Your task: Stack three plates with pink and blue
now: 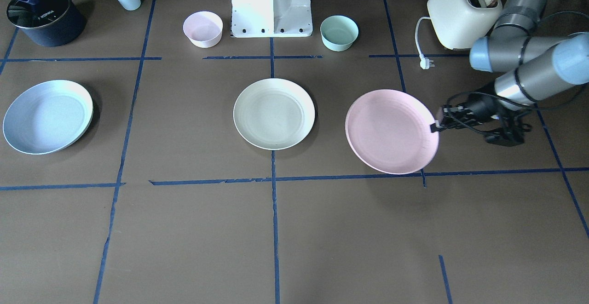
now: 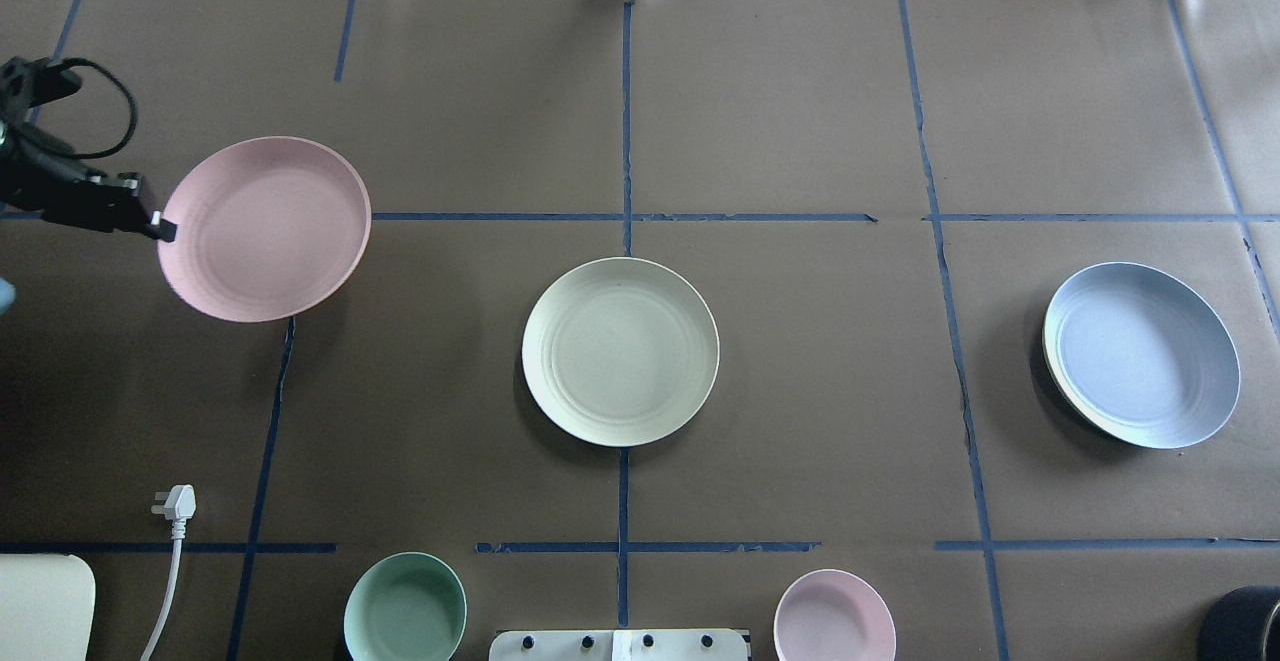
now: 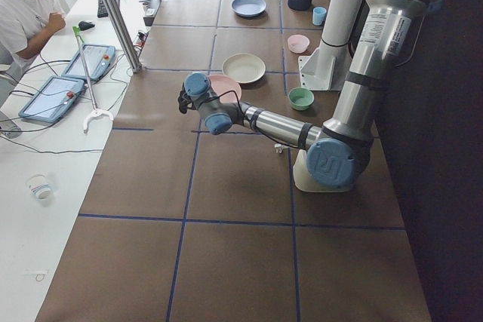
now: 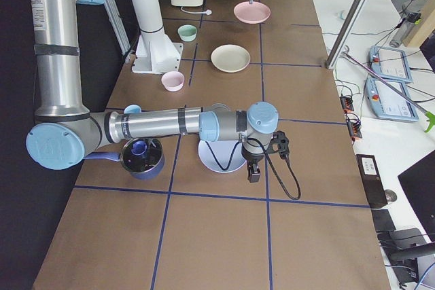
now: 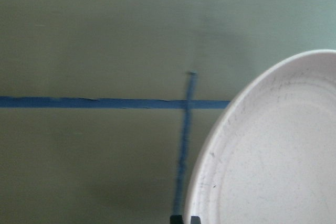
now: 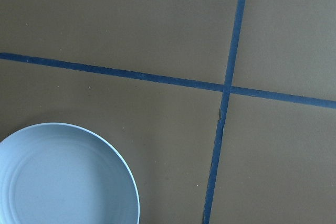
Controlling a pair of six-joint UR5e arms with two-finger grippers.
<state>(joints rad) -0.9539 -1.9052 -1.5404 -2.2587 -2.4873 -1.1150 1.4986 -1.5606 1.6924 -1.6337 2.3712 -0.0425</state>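
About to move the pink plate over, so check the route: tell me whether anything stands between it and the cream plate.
Nothing visible does. Between the pink plate, held at its rim by the left gripper, and the cream plate lies only the table with its tape lines. The green bowl sits off that path.

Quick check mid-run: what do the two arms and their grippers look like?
Both arms, left arm and right arm, are silver-grey tubes with pale blue joint caps. The left gripper and right gripper are black, each trailing a looped black cable.
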